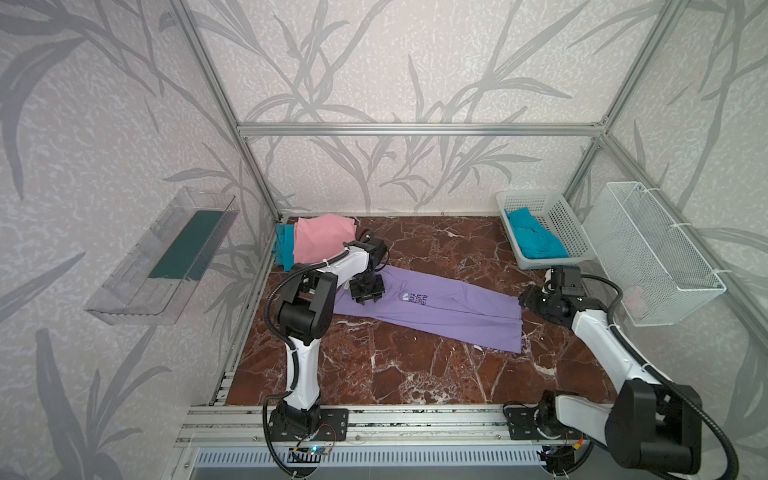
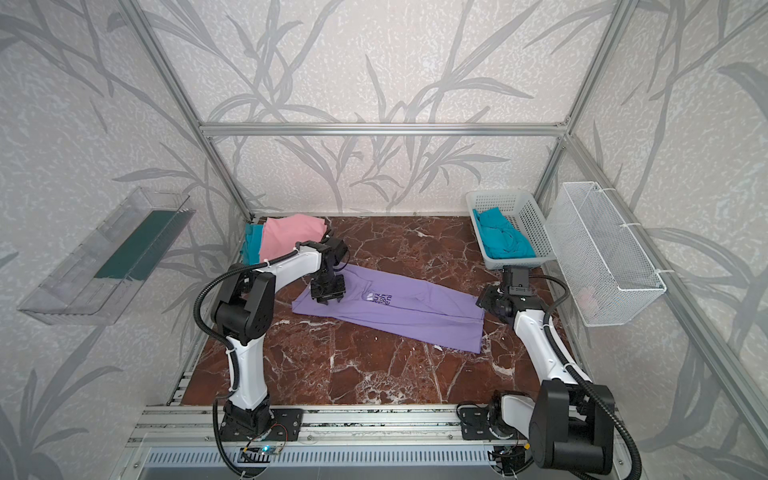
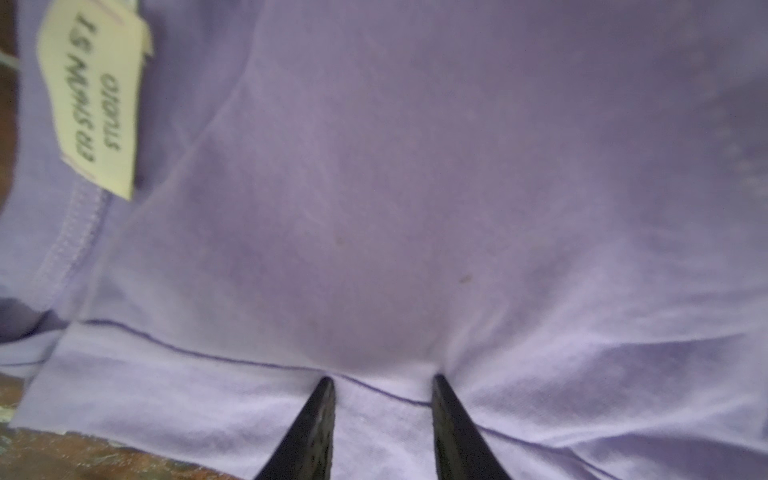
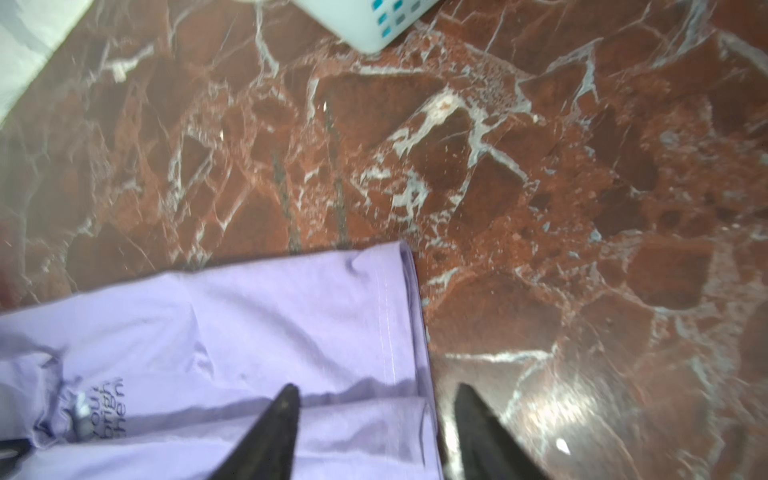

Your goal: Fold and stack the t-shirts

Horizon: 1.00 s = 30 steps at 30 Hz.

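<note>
Astride the lavender tee (image 4: 249, 332) hem, right hand (image 4: 376, 386) gapes.

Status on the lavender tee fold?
Left gripper open, tips pressing lavender t-shirt near collar. Right gripper open at its hem edge, holding nothing. White basket close by right wrist.

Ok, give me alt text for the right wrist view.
The hem end of a lavender tee lies on a red marble table. The open pincer straddles the hem edge, one finger over cloth, the other over bare table. The corner of a white basket shows at the frame edge.
</note>
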Available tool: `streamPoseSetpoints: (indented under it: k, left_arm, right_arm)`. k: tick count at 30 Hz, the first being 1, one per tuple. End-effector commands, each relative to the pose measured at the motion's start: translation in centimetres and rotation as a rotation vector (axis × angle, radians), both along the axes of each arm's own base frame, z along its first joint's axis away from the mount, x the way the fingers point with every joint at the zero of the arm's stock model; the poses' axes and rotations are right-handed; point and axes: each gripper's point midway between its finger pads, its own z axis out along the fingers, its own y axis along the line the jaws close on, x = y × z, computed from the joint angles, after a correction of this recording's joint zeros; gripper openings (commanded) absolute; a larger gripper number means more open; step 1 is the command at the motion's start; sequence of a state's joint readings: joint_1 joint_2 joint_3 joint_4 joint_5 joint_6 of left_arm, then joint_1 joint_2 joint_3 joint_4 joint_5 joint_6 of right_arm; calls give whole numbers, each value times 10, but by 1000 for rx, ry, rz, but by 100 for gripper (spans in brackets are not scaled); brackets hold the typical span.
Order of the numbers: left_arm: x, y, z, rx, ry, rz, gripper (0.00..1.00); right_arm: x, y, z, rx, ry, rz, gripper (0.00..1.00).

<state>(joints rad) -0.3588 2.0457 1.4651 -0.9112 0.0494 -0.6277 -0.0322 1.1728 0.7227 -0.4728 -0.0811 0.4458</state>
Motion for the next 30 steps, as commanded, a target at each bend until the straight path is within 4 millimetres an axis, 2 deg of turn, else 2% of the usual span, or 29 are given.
streamPoseSetpoints:
  k: [1,6,14,17,18,22,26,30]
  left_arm:
    - [-1,3,-9,23,26,-4,40]
    - [-2,3,-8,23,24,-2,40]
    - [-3,4,-8,26,26,-4,40]
    - [-3,4,-8,26,28,-4,40]
    - [-3,4,-9,27,28,-4,40]
    - [-2,3,-8,25,27,-7,40]
    - [-1,3,-7,28,25,-11,40]
    - [0,3,-9,27,27,-12,40]
  right_arm:
    - [-37,8,-24,-114,157,93,67]
    - [-44,17,-39,-88,193,93,66]
    - [-24,28,-53,-29,218,92,67]
    - [-17,26,-55,-42,210,83,66]
    - [-15,25,-56,-46,209,81,63]
    - [-6,21,-49,-68,192,71,35]
    - [1,15,-33,-107,153,65,26]
    - [2,13,-25,-122,144,70,25]
